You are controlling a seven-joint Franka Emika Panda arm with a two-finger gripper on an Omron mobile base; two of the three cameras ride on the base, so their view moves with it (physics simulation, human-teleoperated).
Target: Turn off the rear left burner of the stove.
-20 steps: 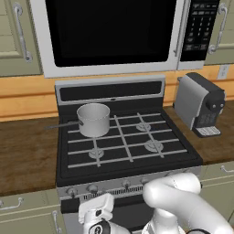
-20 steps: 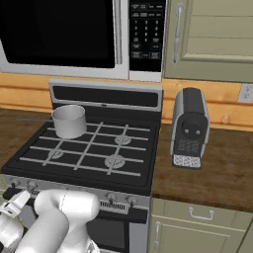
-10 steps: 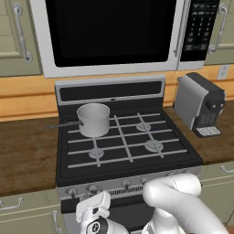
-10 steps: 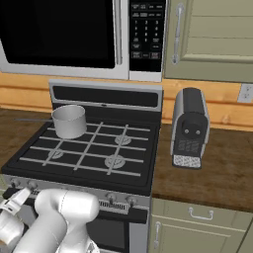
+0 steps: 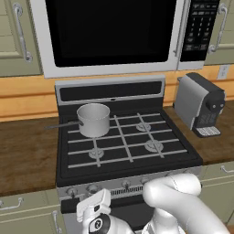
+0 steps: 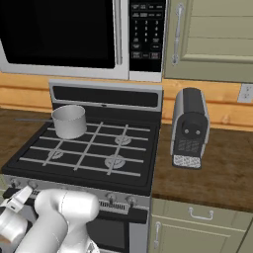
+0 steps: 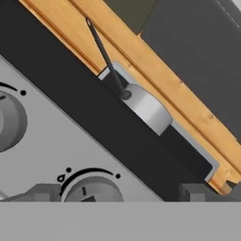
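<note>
Nearest the cameras, the white arm (image 5: 183, 205) folds low in front of the stove (image 5: 123, 141), its hand at the left end of the silver front strip (image 5: 128, 183). In the hand view, the gripper (image 7: 113, 193) faces the strip closely: two round knobs are in frame, one knob (image 7: 92, 188) directly between the finger tips (image 7: 42, 192), the other knob (image 7: 9, 120) further along the strip. The tips stand spread wide, one on either side of the nearer knob; contact cannot be confirmed, and nothing is held.

The stove sits between two stretches of dark brown counter (image 5: 23, 155), with pale green cabinet fronts (image 6: 197, 227) below. Its black top carries grid grates (image 6: 94, 150) over four burners. A silver saucepan (image 5: 93, 119) stands on the rear left burner, its thin dark handle pointing left over the stove's edge. The other three burners are bare. Behind the grates rises the silver-trimmed black back panel (image 5: 109, 90).

To the right of the stove, on the counter and apart from it, stands a grey coffee machine (image 5: 199, 107).

Further back, a light wood backsplash (image 6: 29, 91) runs along the wall. Above the stove hangs a large silver microwave (image 5: 109, 34) with a black window and a keypad on its right. Pale green upper cabinets (image 6: 212, 39) flank it.
</note>
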